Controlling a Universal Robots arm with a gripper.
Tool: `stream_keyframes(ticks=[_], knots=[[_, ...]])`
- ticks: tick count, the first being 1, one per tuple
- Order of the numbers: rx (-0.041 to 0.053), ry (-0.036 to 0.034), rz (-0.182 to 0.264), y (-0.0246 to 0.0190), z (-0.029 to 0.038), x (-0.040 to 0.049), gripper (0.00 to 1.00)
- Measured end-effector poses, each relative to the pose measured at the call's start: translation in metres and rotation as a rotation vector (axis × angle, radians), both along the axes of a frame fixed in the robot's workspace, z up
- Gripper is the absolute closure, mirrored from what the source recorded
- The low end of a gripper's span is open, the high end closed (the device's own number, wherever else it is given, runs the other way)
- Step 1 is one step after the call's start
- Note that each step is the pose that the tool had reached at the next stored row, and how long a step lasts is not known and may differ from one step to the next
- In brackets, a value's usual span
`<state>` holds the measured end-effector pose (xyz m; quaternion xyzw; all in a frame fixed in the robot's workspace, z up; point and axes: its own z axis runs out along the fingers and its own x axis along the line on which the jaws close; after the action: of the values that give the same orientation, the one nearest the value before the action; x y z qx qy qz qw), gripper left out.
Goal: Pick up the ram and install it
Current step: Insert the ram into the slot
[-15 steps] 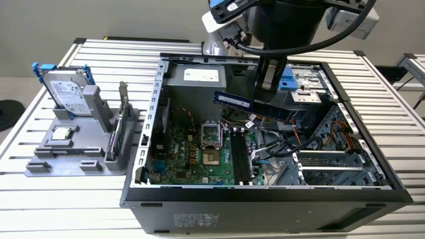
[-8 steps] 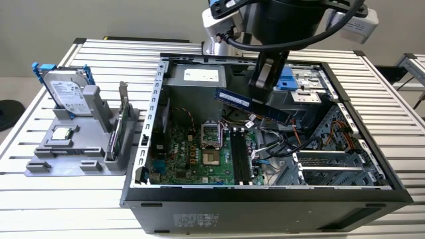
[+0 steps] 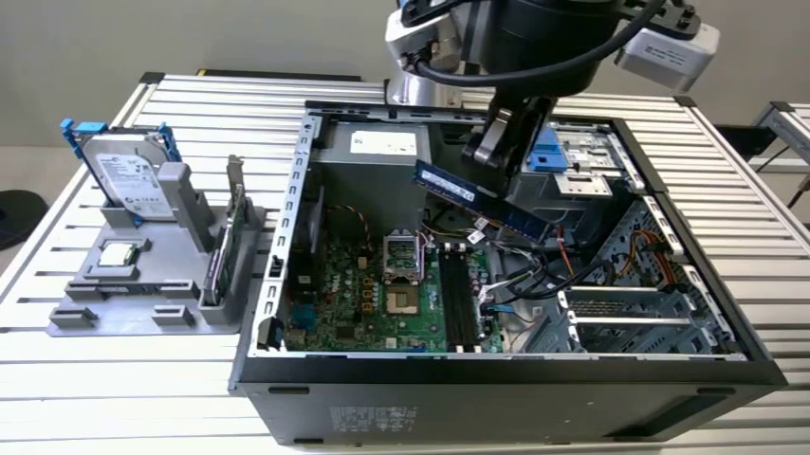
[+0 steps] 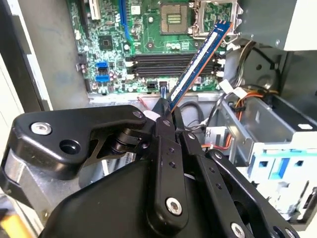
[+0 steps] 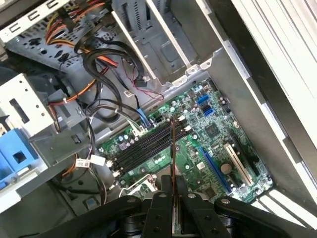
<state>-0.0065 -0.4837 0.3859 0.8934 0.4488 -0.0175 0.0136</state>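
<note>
The ram (image 3: 471, 196) is a long dark-blue stick with black chips, held tilted in the air inside the open computer case (image 3: 506, 384). My gripper (image 3: 500, 175) is shut on it near its middle, coming down from above. In the second wrist view the ram (image 4: 198, 64) sticks out from my gripper (image 4: 166, 116) over the green motherboard (image 4: 114, 44). In the first wrist view the ram (image 5: 173, 153) shows edge-on, rising from my gripper (image 5: 173, 193) and crossing above the black memory slots (image 5: 141, 147). The ram stays clear of the memory slots (image 3: 458, 294).
A grey holder (image 3: 139, 303) at the exterior view's left carries a hard drive (image 3: 127, 175), a silver CPU chip (image 3: 120, 253) and an upright card (image 3: 226, 248). Inside the case are the CPU socket (image 3: 402, 256), loose cables (image 5: 99, 64) and a blue drive bay (image 3: 547, 152).
</note>
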Motion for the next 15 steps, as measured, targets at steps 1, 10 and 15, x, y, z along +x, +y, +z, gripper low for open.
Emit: stream_keyframes(ticks=[1, 10, 15], knots=[[0.0, 0.0, -0.017, 0.0, 0.0, 0.0, 1.0], [-0.0001, 0.0, -0.18, 0.0, -0.0002, 0.0, 1.0], [0.0, 0.0, -0.27, 0.0, -0.0003, 0.0, 1.0]])
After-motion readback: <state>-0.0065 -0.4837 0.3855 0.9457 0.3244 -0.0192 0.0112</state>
